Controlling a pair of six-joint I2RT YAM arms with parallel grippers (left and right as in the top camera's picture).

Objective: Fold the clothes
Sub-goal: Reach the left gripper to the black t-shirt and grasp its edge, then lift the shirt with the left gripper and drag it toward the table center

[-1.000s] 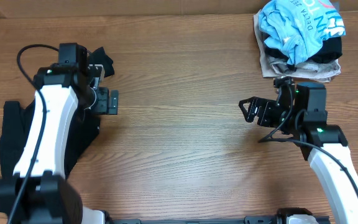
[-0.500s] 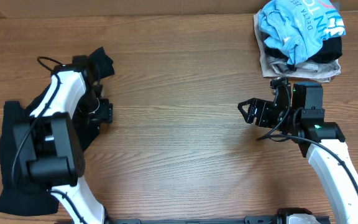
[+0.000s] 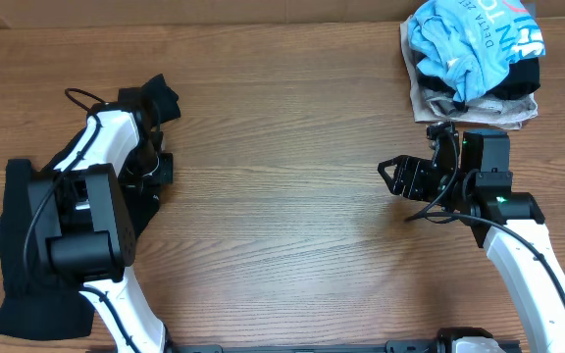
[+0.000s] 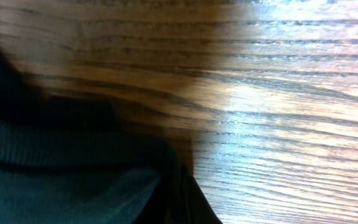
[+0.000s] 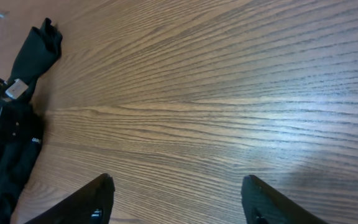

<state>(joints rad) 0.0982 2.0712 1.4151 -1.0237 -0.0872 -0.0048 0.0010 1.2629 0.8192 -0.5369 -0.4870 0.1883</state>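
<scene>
In the last second my left arm has swung round and dropped low over the black shirt, which lies bunched along the left edge of the bench. My left claw now sits at the cloth's right edge. Its wrist view shows mostly bare wood and some blurred fabric, so I cannot tell if it is spread or pinching. My right claw has barely shifted and is spread wide over bare wood, well apart from the shirt. I judge folding barely begun: the shirt still needs flattening.

The overhead view is evenly lit and sharp. The left wrist view is blurred, with glare on the table.
</scene>
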